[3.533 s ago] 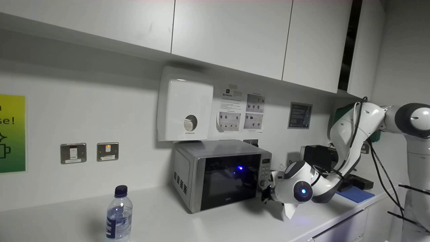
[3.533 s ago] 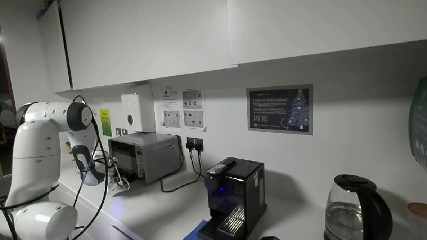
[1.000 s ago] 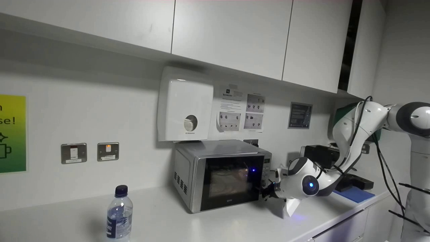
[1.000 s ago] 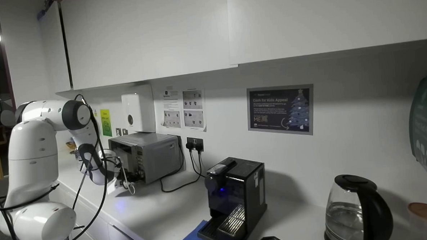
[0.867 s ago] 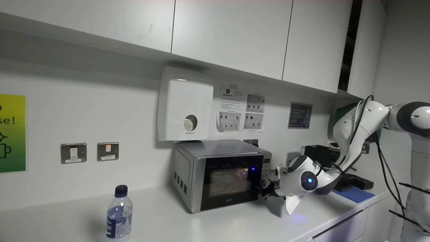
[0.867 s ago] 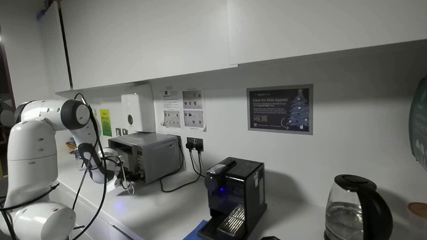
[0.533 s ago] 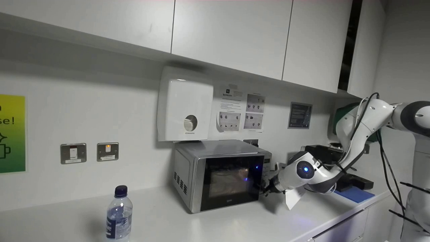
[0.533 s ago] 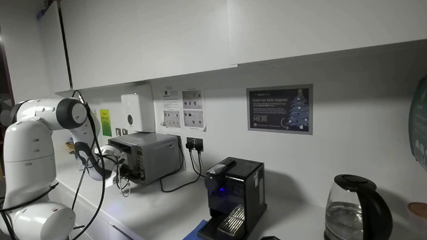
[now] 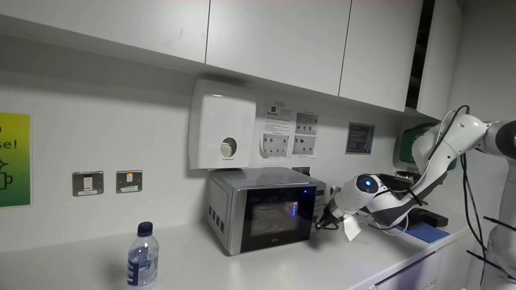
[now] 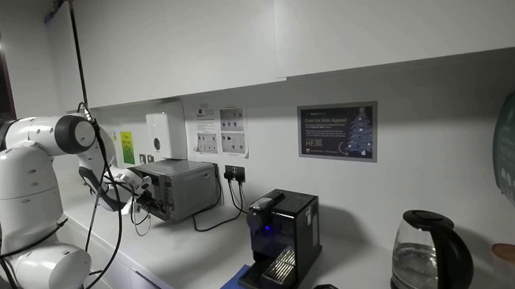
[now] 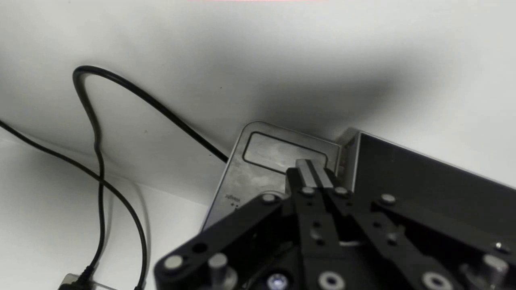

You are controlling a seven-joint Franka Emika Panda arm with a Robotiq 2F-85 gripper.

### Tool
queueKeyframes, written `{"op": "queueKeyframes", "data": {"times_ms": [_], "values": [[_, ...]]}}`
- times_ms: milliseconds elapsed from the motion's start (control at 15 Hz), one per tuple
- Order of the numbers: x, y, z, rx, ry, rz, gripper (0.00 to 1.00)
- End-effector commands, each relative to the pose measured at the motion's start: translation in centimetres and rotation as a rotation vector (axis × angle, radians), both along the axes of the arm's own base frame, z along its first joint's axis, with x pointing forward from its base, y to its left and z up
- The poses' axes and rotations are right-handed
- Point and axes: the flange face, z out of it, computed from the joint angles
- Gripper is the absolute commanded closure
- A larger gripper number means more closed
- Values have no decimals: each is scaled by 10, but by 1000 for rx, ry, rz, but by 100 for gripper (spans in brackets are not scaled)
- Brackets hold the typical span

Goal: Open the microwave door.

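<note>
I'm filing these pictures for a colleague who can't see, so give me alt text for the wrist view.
The microwave door, dark with a silver edge, stands slightly ajar at right. The robot's closed fingers extend from the bottom, their tips in front of the silver control panel beside it; any contact is hard to tell. Black cables cross at left.

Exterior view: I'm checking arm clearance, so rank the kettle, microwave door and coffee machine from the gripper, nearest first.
1. Microwave door, right beside the gripper.
2. Coffee machine, mid-picture in an exterior view.
3. Kettle, farther right in that view.
</note>
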Motion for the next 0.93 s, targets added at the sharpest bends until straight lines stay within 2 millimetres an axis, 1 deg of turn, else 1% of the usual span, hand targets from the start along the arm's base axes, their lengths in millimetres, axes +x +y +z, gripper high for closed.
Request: {"op": "queueKeyframes", "data": {"times_ms": [0, 267, 400, 533, 867], "values": [[-13, -4, 17, 65, 79, 48, 100], [-26, 0, 12, 107, 237, 69, 100], [-34, 0, 16, 109, 309, 70, 100], [-42, 2, 24, 111, 360, 68, 100], [-61, 0, 57, 41, 406, 17, 100]]}}
